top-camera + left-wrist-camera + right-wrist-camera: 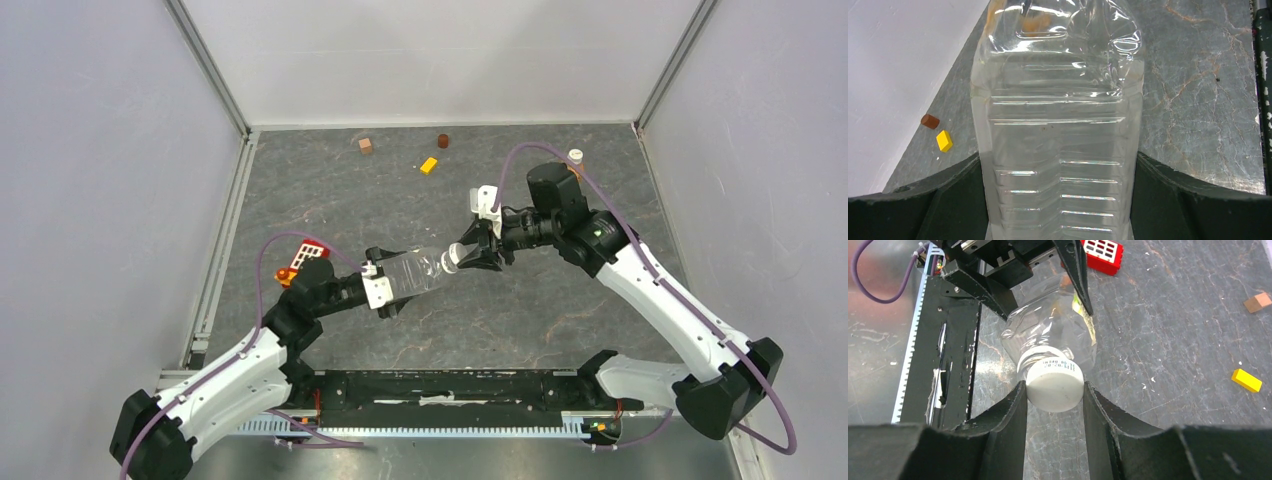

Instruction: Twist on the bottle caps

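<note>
Ahead of the left gripper (385,288), which is clamped round its body, the clear bottle (1058,125) lies level; the right gripper (466,256) pinches the white cap (1055,386) at its neck. Beyond both: yellow block (429,165), brown cylinder (443,140), brown cube (366,146). Grey marbled table (330,200), white walls (440,60).

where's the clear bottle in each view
top external: clear bottle just left of centre, lying sideways
left wrist: fills the middle, top to bottom
right wrist: upper centre, behind its white cap
shared landmark: yellow block, seen in all three
</note>
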{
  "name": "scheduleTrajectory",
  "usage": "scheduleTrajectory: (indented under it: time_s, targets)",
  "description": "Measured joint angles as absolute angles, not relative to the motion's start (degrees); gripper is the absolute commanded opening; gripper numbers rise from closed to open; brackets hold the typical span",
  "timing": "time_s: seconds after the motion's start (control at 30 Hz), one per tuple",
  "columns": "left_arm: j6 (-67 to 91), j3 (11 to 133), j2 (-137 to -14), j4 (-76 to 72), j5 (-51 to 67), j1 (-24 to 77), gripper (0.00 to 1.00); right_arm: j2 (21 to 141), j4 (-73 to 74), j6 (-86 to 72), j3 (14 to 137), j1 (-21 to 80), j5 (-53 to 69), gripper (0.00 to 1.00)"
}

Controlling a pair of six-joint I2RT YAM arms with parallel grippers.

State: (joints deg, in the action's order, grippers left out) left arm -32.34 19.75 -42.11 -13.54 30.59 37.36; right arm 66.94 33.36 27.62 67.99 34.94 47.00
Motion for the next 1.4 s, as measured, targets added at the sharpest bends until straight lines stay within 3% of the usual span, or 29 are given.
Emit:
scheduleTrajectory:
  time_s: [1.03, 1.4]
  targets:
    - [-32.3, 22.0, -44.7, -7.5, 33.3, 36.9, 0.40, 68.6, 39.0, 36.4, 68.0, 38.5, 44.5, 0.06]
    - [-30.1, 18.3, -46.4, -16.5, 33.5, 36.8, 0.36, 69.1, 38.8, 39.1, 68.0, 38.5, 45.7, 0.02]
